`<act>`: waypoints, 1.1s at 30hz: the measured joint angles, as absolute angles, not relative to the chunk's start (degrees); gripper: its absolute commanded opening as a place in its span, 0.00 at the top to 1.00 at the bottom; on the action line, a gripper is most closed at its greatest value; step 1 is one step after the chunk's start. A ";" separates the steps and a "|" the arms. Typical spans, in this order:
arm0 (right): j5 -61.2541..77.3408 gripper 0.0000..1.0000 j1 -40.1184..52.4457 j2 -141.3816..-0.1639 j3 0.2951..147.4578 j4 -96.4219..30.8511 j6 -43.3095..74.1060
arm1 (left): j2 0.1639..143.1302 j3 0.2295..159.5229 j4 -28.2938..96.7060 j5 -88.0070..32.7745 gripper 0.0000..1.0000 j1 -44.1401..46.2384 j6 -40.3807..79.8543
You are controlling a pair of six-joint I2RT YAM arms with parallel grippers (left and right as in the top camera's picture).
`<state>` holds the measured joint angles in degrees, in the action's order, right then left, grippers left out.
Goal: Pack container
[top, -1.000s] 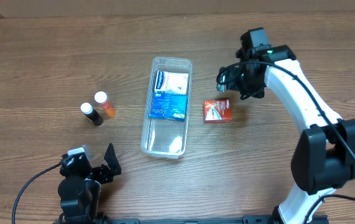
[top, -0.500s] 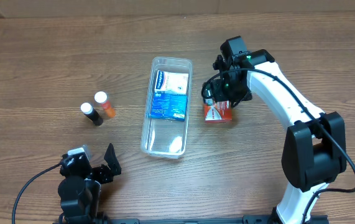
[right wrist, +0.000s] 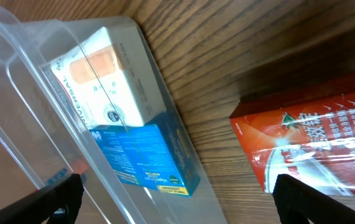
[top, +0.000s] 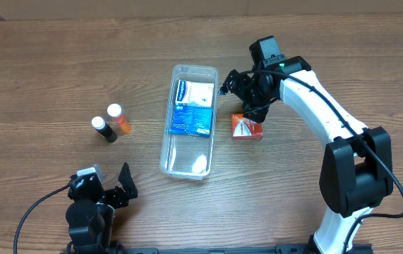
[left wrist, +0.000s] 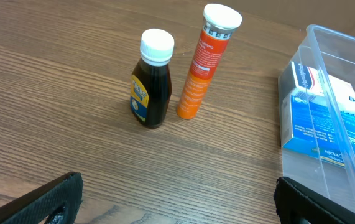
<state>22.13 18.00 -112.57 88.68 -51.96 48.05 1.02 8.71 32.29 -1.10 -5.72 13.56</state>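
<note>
The clear plastic container [top: 186, 161] lies lengthwise mid-table with a white box and a blue box [top: 192, 107] inside its far half. It also shows in the left wrist view [left wrist: 326, 118] and the right wrist view [right wrist: 15, 93]. A red box [top: 246, 128] lies on the table just right of it, seen also in the right wrist view [right wrist: 314, 146]. A dark bottle [top: 104, 130] and an orange tube [top: 119, 118] stand to the left. My right gripper [top: 240, 95] is open and empty, between the container's right wall and the red box. My left gripper [top: 109, 187] is open and empty near the front edge.
In the left wrist view the dark bottle [left wrist: 152, 79] and orange tube [left wrist: 207, 61] stand side by side ahead of the left fingers, left of the container. The right arm [top: 328, 106] reaches in from the right side of the wooden table.
My right gripper has swung left from beyond the red box to the gap between the box and the container. The left arm and the objects have not moved.
</note>
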 measured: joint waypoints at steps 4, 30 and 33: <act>19.84 0.17 18.00 -112.57 88.71 -57.28 57.30 | 1.02 8.71 32.27 -1.10 0.00 -5.72 13.54; 8.67 0.00 18.04 -118.87 86.72 -59.44 86.41 | 1.02 8.71 32.29 -1.10 0.00 -5.72 13.54; 10.46 0.00 18.35 -119.85 84.58 -57.93 86.30 | 1.02 8.71 32.29 -1.10 0.00 -5.72 13.54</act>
